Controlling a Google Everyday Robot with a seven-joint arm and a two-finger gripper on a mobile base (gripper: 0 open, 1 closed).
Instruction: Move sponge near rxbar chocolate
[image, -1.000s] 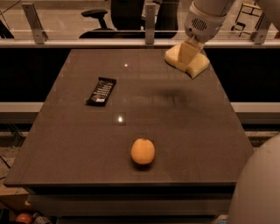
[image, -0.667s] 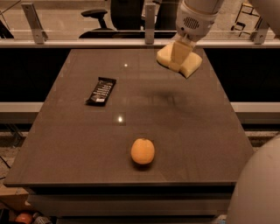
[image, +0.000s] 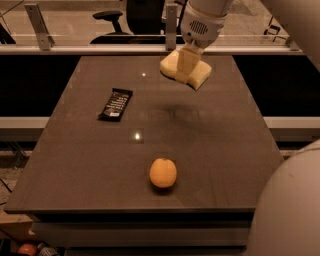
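- Since the earlier view the gripper (image: 186, 74) has carried the sponge (image: 200, 75) leftward along the far edge, closer to the snack bar's side; nothing else has shifted
- The table (image: 75, 165) is a broad dark slab with a faint shadow near its middle, below and a little left of the load, which suggests the sponge is held up off the surface
- The gripper hangs over the far middle of the table, its fingers (image: 188, 64) pinched across the sponge's middle so the foam sticks out on both sides
- The sponge is pale yellow, thick and tilted, still well apart from its goal
- It looks light and soft: it should squash under the grip rather than slip, and a hold across the thick centre, as now, seems the safest place, since the wavy ends would likely fold
- The snack bar (image: 116, 104) lies flat at the left, black wrapper, angled slightly
- The orange (image: 163, 172) sits near the front edge, well clear of the likely path
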